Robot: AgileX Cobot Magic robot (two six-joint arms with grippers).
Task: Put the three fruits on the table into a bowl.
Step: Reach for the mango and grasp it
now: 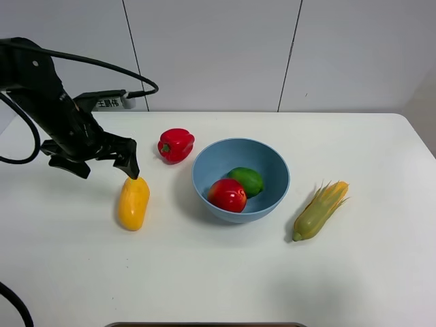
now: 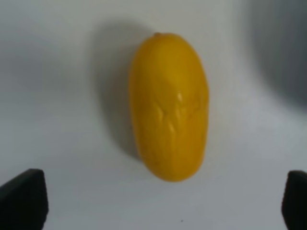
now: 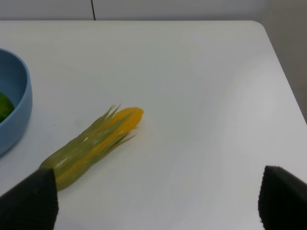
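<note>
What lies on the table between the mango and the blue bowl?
Nothing: in the exterior high view only bare table separates the mango from the bowl; the red pepper sits farther back.

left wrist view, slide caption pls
Open left gripper poised above the yellow mango lying on the white table.

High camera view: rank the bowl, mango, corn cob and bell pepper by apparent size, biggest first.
1. light-blue bowl
2. corn cob and mango, too close to rank: the cob is longer, the mango thicker
3. red bell pepper, smallest
</note>
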